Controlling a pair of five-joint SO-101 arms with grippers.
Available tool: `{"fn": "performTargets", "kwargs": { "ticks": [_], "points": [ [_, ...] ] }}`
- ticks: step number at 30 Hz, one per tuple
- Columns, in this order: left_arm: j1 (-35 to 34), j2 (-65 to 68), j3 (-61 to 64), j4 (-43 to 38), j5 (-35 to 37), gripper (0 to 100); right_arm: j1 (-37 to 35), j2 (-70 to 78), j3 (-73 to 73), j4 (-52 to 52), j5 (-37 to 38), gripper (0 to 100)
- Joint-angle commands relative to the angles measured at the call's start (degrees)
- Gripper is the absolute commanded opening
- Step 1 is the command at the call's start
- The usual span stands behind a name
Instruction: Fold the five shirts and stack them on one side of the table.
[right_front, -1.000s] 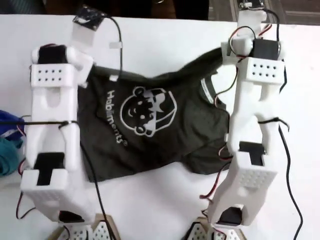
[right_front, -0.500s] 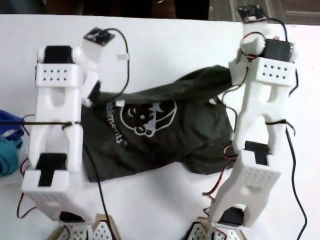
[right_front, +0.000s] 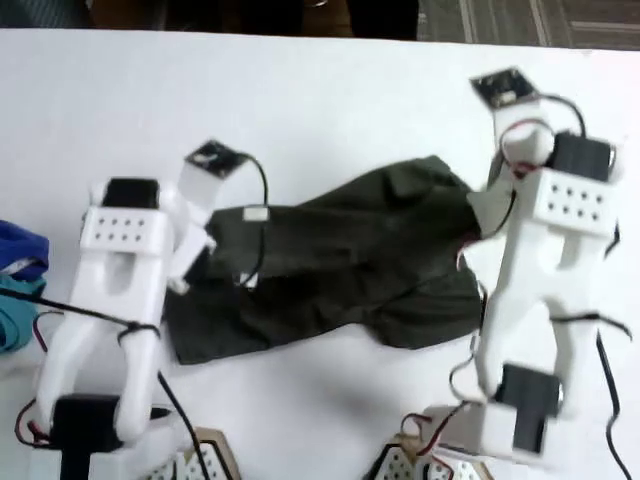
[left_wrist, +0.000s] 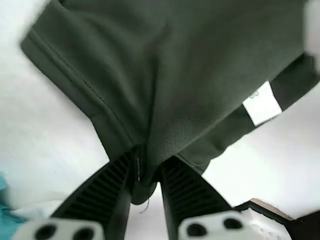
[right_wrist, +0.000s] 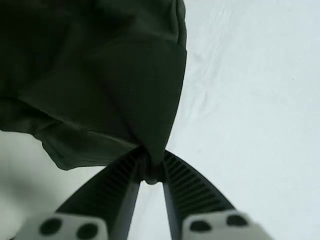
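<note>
The left gripper (left_wrist: 145, 175) is clenched on a gathered fold of a dark olive-grey cloth shirt (right_front: 350, 255). Its ribbed black jaws squeeze a hemmed edge, and the cloth fans out from the pinch. A small white label (left_wrist: 262, 102) sewn into the shirt shows farther out along that edge. The right gripper (right_wrist: 150, 172) is likewise clamped on the shirt, with a bunched corner wedged between its jaws and the fabric hanging away in heavy folds.

From above, the two arms stand at either end of the garment, the left arm at its left end and the right arm at its right end. The shirt stretches between them as a doubled, wrinkled band on the white bench (right_front: 300, 90). Its far part is raised and draped toward the near part, while the near hem lies flat on the surface. The right end sits farther back than the left, so the band runs at a slant.

At the far left edge of the bench, well apart from the dark shirt, lies a heap of blue and teal cloth (right_front: 15, 290). It may be other shirts, but whether any of it is folded cannot be told.

By my reading, the task is at an early stage. This one shirt is in the middle of a first fold, neither squared nor laid down. No tidy stack is visible on either side. The fold has to be finished, the shirt placed to one side, and the remaining shirts handled after it.
</note>
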Motion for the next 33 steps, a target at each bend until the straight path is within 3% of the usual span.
{"fn": "performTargets", "kwargs": {
  "ticks": [1, 10, 19, 28, 33],
  "points": [
    [0.62, -2.81, 4.26, -3.52, -0.35, 3, 1.27, -7.60, 13.10, -7.08, 1.14, 1.7],
    [0.70, -2.99, 16.13, -10.64, -0.35, 3, 3.91, -10.68, 33.32, -18.77, 4.04, 1.7],
    [0.79, -3.16, 21.14, -10.55, -0.44, 3, 6.46, -10.77, 32.79, -18.24, 6.77, 1.7],
    [0.79, -3.25, 22.64, -10.29, -0.44, 3, 6.02, -15.96, 22.77, -8.75, 6.77, 1.7],
    [0.79, -3.25, 22.90, -10.11, -0.44, 3, 6.37, -16.57, 25.14, -8.31, 6.86, 1.7]
  ]
}}
